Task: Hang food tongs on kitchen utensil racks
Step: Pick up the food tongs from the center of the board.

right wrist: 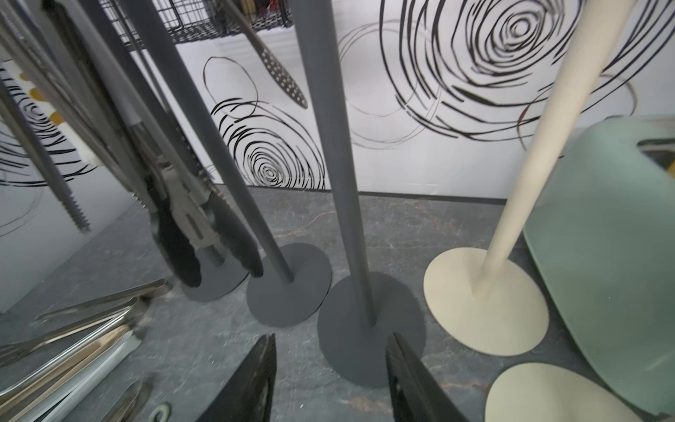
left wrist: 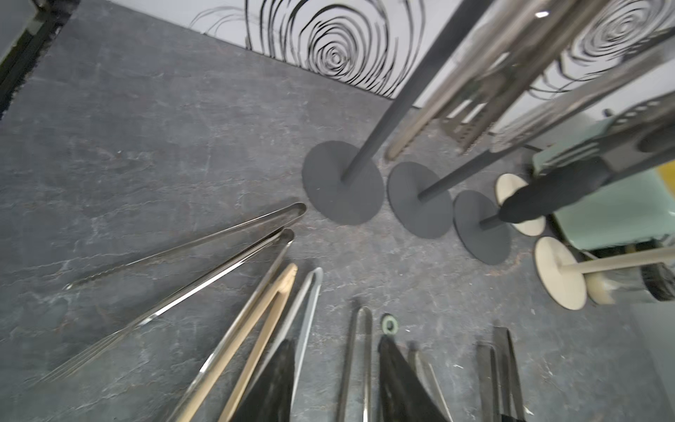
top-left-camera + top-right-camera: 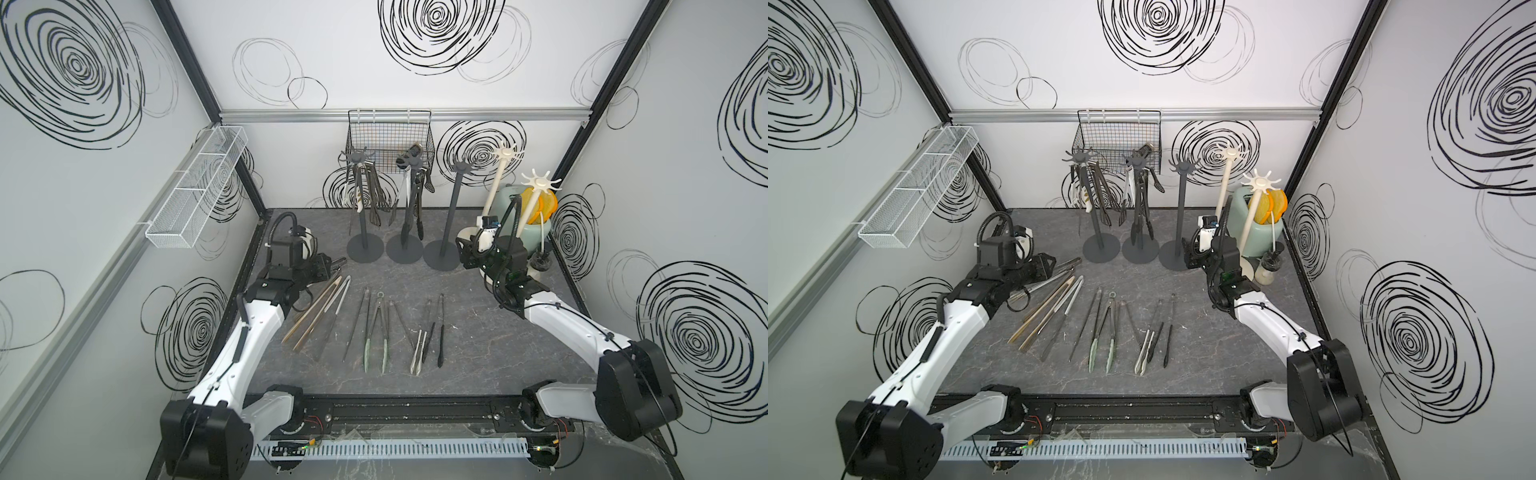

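Black wire basket (image 3: 365, 133): hooked on the back-wall rail. A few slim items show through the mesh, too dim to name.

White mesh tray (image 3: 195, 195): fixed to the left wall, divided into three compartments.

Pale green vessel (image 3: 505, 195): right rear corner of the bench (image 3: 478, 345). It holds orange and yellow discs (image 3: 542, 203), and a small dark-capped jar (image 3: 540, 262) stands just beside it.

Kitchen utensil racks: three dark grey racks stand in a row near the back wall with their disc bases almost touching. These are the left rack (image 3: 358, 216), middle rack (image 3: 405, 249) and right rack (image 3: 453, 208). Two cream racks (image 3: 498, 178) stand just beside them, in front of the green vessel.

Food tongs (image 3: 316, 311):
- One bunch (image 3: 374, 199) hangs from the left rack's hooks, and another bunch (image 3: 417, 212) hangs from the middle rack.
- The rest lie fanned on the bench, hinge ends toward the racks, among them a green-tipped pair (image 3: 378, 305).

Left fingers (image 2: 277, 380): well above the left end of the fan, near two steel tongs (image 2: 226, 234). They are partly spread and grip nothing.

Right fingers (image 1: 252, 380): spread and gripping nothing. The right rack's base and pole stand directly ahead of the gap, with the cream bases close alongside.

Obstructions: the hanging tongs crowd the left and middle rack poles.
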